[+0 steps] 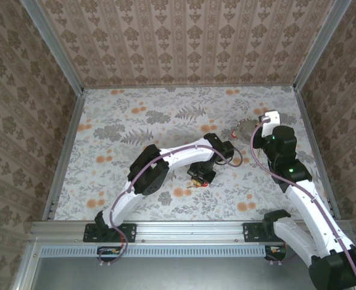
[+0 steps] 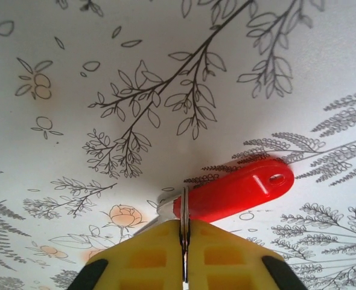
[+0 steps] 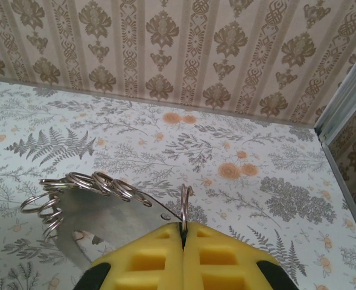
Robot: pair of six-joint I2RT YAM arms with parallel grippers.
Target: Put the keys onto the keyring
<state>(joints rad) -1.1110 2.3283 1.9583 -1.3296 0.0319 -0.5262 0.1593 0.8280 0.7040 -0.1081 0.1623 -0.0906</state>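
Observation:
A key with a red plastic head [image 2: 238,188] lies on the flowered table, its metal part running down-left under my left gripper [image 2: 184,226]. That gripper is shut on a thin metal piece at the key's near end. From above, the left gripper [image 1: 197,175] sits mid-table with the red key [image 1: 207,181] at its tip. The keyring [image 3: 184,199] stands edge-on in my shut right gripper [image 3: 183,232]. It hangs on a flat metal plate [image 3: 99,217] that carries several more split rings [image 3: 93,184]. The right gripper [image 1: 254,130] holds this keyring [image 1: 244,128] at the back right. Green and blue keys are out of view.
Patterned walls close the table [image 1: 136,115] at the back and both sides, with metal posts [image 1: 314,54] in the corners. The right arm [image 1: 298,193] stands close to the right wall. The left arm's cable [image 1: 235,156] loops between the two grippers.

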